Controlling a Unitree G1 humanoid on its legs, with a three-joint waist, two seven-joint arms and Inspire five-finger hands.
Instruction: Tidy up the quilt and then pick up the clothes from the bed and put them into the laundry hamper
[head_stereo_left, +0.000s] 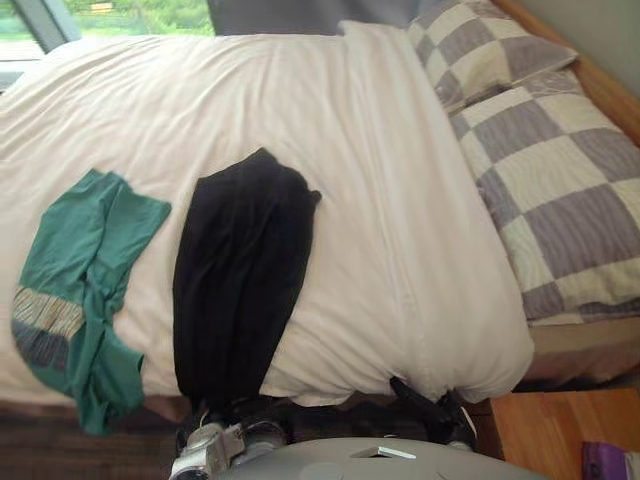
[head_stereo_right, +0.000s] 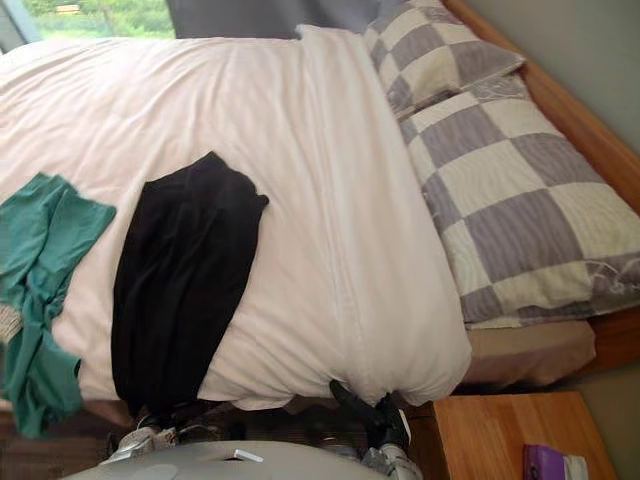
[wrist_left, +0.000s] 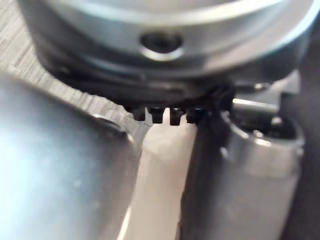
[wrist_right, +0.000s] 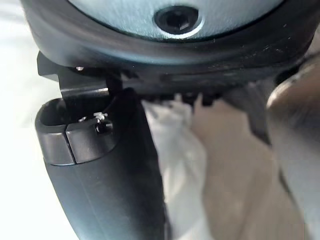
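A white quilt (head_stereo_left: 380, 200) lies spread over the bed. On it a black garment (head_stereo_left: 240, 280) runs down to the near edge. A green garment (head_stereo_left: 85, 270) with a striped patch hangs over the edge further left. At the quilt's near right corner my right hand (head_stereo_left: 428, 400) is open at the bunched cloth. In the right wrist view its thumb (wrist_right: 100, 175) stands apart from the white quilt fabric (wrist_right: 175, 150) and the fingers. My left hand (head_stereo_left: 222, 428) sits low at the bed's near edge, just below the black garment's hem.
Two checked grey-and-cream pillows (head_stereo_left: 570, 190) lie at the right against a wooden headboard (head_stereo_left: 600, 80). A wooden nightstand (head_stereo_left: 550, 425) stands at the near right with a purple object (head_stereo_left: 605, 462) on it. A window (head_stereo_left: 130, 15) is beyond the bed.
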